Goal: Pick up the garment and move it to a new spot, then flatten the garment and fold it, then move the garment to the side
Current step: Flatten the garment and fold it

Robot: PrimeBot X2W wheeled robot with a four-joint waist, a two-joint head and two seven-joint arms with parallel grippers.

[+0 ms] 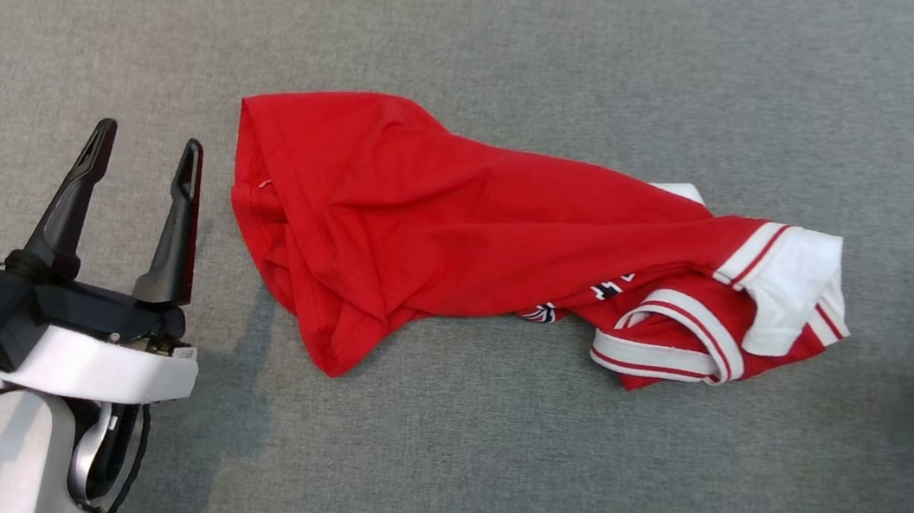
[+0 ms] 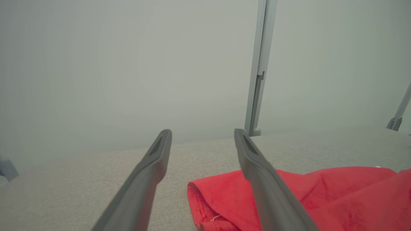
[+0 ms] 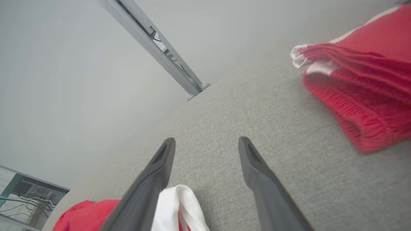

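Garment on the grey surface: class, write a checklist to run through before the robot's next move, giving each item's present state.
1. Garment flat: not ok, crumpled, striped end bunched.
2. Left claw open: ok.
3. Left claw clear of garment: ok, beside its plain red end.
4. Right claw open: ok.
5. Right claw free of cloth: cannot tell, white cloth lies by one finger.
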